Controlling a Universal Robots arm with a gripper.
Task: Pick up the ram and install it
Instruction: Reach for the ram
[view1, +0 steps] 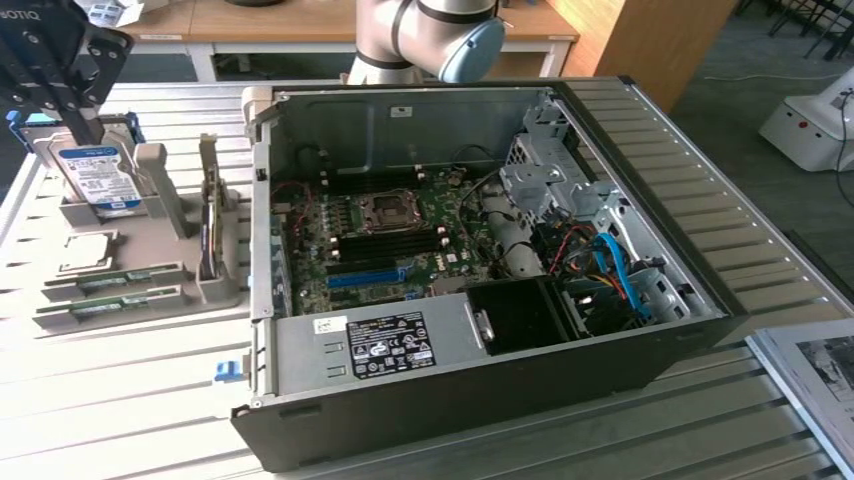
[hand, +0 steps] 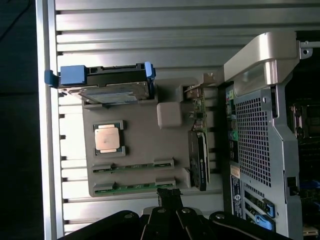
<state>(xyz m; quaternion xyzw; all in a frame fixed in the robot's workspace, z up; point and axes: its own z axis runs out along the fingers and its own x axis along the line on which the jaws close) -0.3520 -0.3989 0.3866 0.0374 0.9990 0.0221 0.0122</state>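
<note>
Ram (hand: 134, 187): lying in grey holder (hand: 140, 142) | gripper (hand: 168, 193): fingers pressed together, holding nothing | risk: thin stick could slip, or other ram stick (hand: 134, 166) just beside gets knocked.

Two ram sticks stood in the grey holder (view1: 200, 290), untouched. Each was a long, thin green board, set on its long edge in its own slot, with grey clips at both ends. The inner ram stick (view1: 114, 281) (hand: 132, 167) and the outer ram stick (view1: 107, 306) (hand: 135, 188) were parallel, just beside each other but apart. In the exterior view they were at about nine o'clock from the computer case (view1: 441, 400).
</note>
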